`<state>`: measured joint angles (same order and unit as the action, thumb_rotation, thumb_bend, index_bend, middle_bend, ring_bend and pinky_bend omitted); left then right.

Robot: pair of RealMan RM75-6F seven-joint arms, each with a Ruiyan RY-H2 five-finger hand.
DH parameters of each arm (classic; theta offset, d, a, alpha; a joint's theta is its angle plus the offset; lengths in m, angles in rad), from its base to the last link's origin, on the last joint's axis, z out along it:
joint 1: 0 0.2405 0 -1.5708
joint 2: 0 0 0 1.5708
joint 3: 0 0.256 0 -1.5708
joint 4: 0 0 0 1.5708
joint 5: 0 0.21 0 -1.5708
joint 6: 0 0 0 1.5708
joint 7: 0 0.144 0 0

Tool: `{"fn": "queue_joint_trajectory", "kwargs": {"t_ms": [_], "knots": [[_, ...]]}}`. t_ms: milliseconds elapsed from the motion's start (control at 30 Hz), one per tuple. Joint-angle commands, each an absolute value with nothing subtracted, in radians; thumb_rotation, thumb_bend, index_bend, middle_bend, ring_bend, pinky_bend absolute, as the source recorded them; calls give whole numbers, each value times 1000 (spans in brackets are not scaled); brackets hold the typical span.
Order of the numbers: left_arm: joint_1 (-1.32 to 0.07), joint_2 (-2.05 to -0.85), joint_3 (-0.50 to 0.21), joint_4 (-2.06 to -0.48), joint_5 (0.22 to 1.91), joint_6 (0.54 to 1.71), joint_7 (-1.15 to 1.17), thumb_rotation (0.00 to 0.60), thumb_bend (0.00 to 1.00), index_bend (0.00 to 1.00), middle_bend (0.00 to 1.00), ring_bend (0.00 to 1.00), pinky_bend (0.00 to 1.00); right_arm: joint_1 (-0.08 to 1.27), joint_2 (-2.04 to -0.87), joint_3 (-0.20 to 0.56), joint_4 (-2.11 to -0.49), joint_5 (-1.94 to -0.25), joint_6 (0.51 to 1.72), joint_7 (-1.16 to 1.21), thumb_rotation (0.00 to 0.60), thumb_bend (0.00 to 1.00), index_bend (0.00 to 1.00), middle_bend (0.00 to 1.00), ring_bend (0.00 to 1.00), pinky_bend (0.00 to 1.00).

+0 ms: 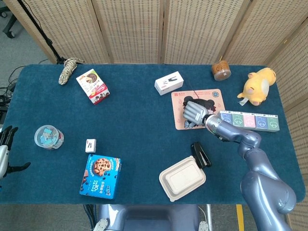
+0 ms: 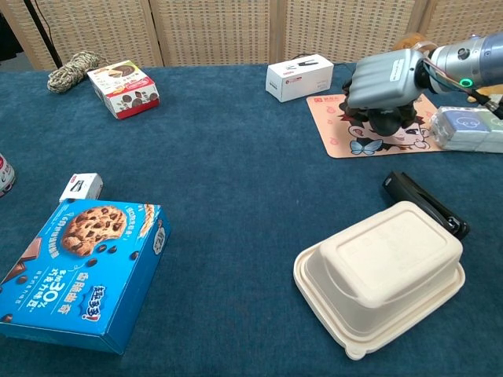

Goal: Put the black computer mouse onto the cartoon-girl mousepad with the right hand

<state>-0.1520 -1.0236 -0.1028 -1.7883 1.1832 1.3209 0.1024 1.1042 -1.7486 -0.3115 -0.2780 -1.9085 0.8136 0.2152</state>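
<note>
head view: the right hand (image 1: pixel 194 113) lies over the mousepad (image 1: pixel 214 98), back up, fingers curled down around the black mouse (image 1: pixel 201 103), which is hidden under the hand. the left hand (image 1: pixel 4 149) is at the frame's left edge, off the table (image 1: pixel 134 120), fingers spread and holding nothing. a white box (image 1: pixel 169 83) sits just beyond the pad, a row of small packs (image 1: pixel 249 120) to its right, a yellow plush (image 1: pixel 257 86) and a brown jar (image 1: pixel 221 70) further back. a black stapler (image 1: pixel 200 154) lies beside a takeout box (image 1: pixel 182 178). a cookie box (image 1: pixel 101 176), a small white box (image 1: pixel 90 145), a jar (image 1: pixel 48 137), a snack box (image 1: pixel 93 86) and a rope coil (image 1: pixel 69 69) are spread over the left half.

chest view: the right hand (image 2: pixel 383 78) grips the mouse (image 2: pixel 385 119) from above; the mouse's dark body shows under the palm, low over the mousepad (image 2: pixel 334 129), though i cannot tell whether it touches. the stapler (image 2: pixel 424 203) lies just behind the takeout box (image 2: pixel 380 275). the left hand is out of this view.
</note>
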Motion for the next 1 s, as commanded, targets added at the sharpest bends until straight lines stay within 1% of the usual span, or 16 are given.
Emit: {"fn": "queue_joint_trajectory", "kwargs": {"t_ms": [33,233,300,333,367,400,500,600,700,833,1000], "knots": [[-152,-1026,-106,-1787,1175,1321,106,600,58,0,0,0,0,1097,-1781,-343,-219,-1933,809,257,600,164,607,442,224,345],[-157,-1032,-111,-1781,1151,1314,117,600,58,0,0,0,0,1086,-1792,-366,-175,-1947,811,302,600,163,602,438,220,345],[-158,-1034,-111,-1780,1145,1311,120,600,58,0,0,0,0,1084,-1794,-371,-166,-1950,813,307,600,163,569,419,204,342],[-159,-1034,-112,-1780,1143,1310,122,600,57,0,0,0,0,1083,-1795,-372,-161,-1950,814,310,600,163,544,404,192,339],[-160,-1035,-111,-1780,1142,1309,123,600,57,0,0,0,0,1082,-1795,-372,-157,-1949,815,313,600,163,492,368,168,329],[-160,-1036,-111,-1781,1142,1310,124,600,57,0,0,0,0,1081,-1796,-371,-155,-1948,816,316,600,163,430,319,134,312],[-159,-1037,-109,-1783,1144,1311,128,600,58,0,0,0,0,1081,-1802,-363,-130,-1939,809,286,600,164,291,187,40,257],[-159,-1037,-108,-1784,1146,1312,129,600,58,0,0,0,0,1082,-1804,-360,-128,-1934,800,272,600,164,210,101,1,229],[-158,-1036,-108,-1784,1147,1314,127,600,58,0,0,0,0,1083,-1804,-365,-125,-1938,788,255,600,163,179,63,0,209],[-157,-1034,-110,-1783,1145,1315,122,600,58,0,0,0,0,1082,-1800,-365,-127,-1935,781,242,600,164,147,41,0,185],[-160,-1034,-109,-1782,1144,1309,124,600,58,0,0,0,0,1092,-1779,-365,-137,-1936,812,215,600,163,126,21,0,166]]}}
